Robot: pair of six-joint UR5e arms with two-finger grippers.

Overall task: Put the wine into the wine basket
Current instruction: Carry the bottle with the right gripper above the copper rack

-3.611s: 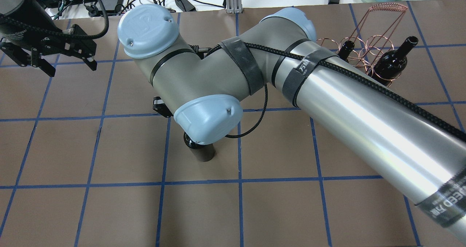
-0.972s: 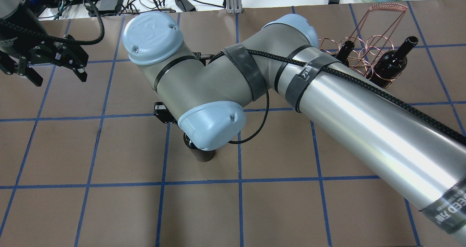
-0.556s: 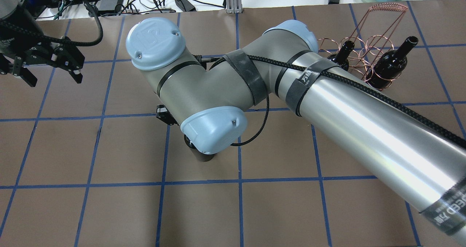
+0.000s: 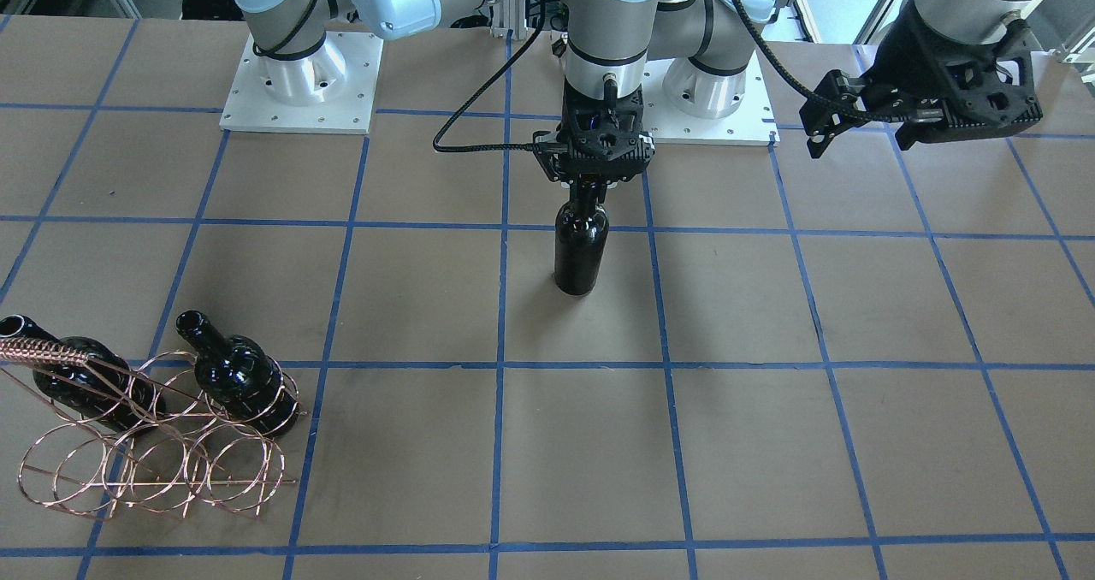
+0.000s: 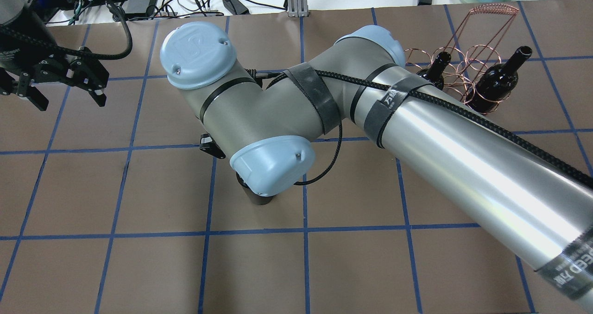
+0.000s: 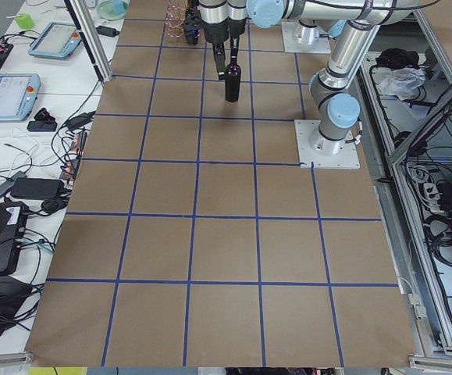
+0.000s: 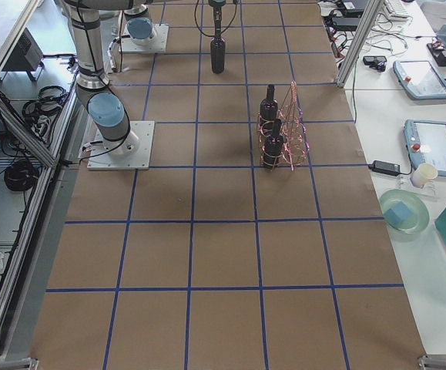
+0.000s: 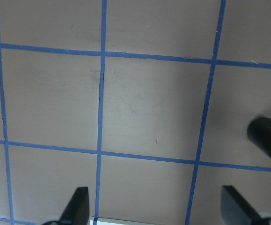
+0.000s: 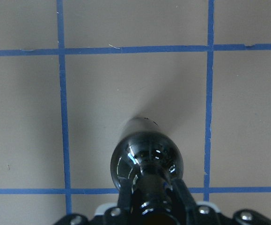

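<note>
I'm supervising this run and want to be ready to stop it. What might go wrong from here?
The right gripper holds the wine bottle only by its slim glossy neck, so it may slip or swing. The wine basket is thin wire and already holds two bottles; a bump might shift it.

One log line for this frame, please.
right pincer: shut on neck of upright bottle, mid-table | left pincer: open, empty | rack: holds two other bottles

Six views, probably one shared table
</note>
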